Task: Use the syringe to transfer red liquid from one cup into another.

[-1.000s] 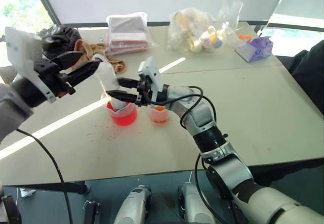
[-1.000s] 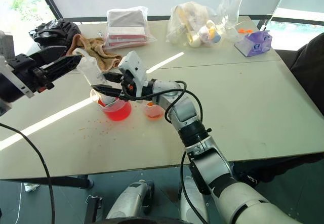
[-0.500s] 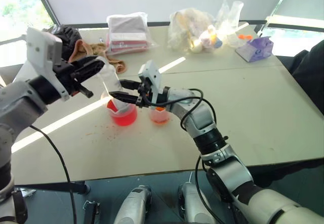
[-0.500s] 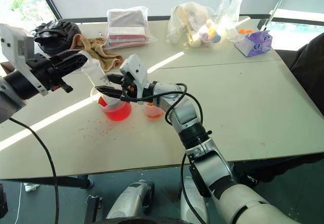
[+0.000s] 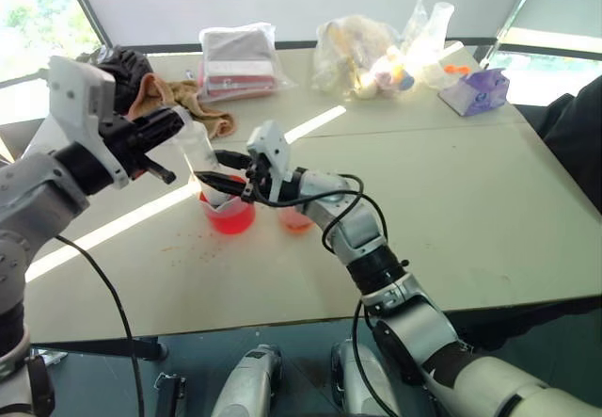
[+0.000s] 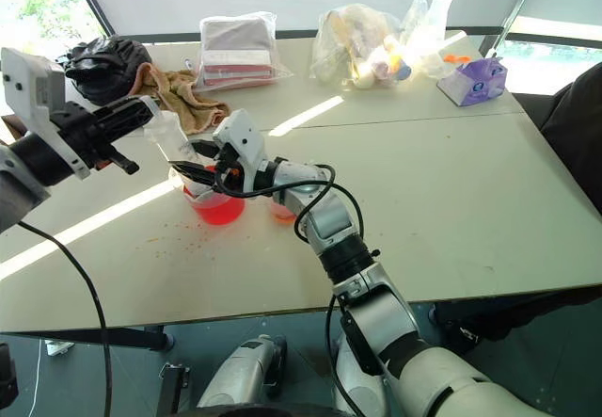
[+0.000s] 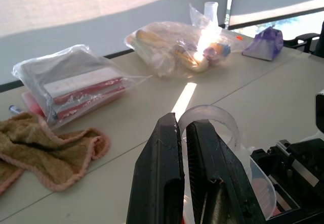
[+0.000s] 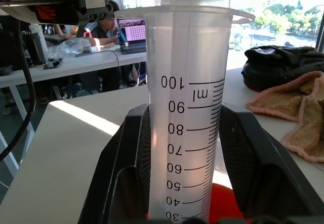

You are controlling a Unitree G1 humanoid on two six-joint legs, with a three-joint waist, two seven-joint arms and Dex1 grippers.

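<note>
The syringe (image 5: 200,156) stands tilted with its lower end in the spouted cup (image 5: 229,217), which holds red liquid (image 6: 218,212). My right gripper (image 5: 219,178) reaches in from the right and is shut on the syringe's barrel (image 8: 185,133), whose printed scale faces the wrist camera. My left gripper (image 5: 175,123) comes from the left and is shut on the white plunger's top (image 7: 208,117). The smaller cup (image 6: 281,212), orange-red at its base, stands just right of the beaker, partly hidden behind my right arm.
Red drops (image 5: 179,241) speckle the table (image 5: 470,210) left of the beaker. At the back lie a brown towel (image 5: 169,92), a black bag (image 5: 118,64), a bagged stack (image 5: 235,59), a clear bag of items (image 5: 362,55) and a purple box (image 5: 478,90). A person's dark sleeve (image 5: 578,125) is at the right edge.
My left gripper, open around the plunger top a second ago, has shut on it. The right gripper keeps its hold on the barrel in the beaker.
</note>
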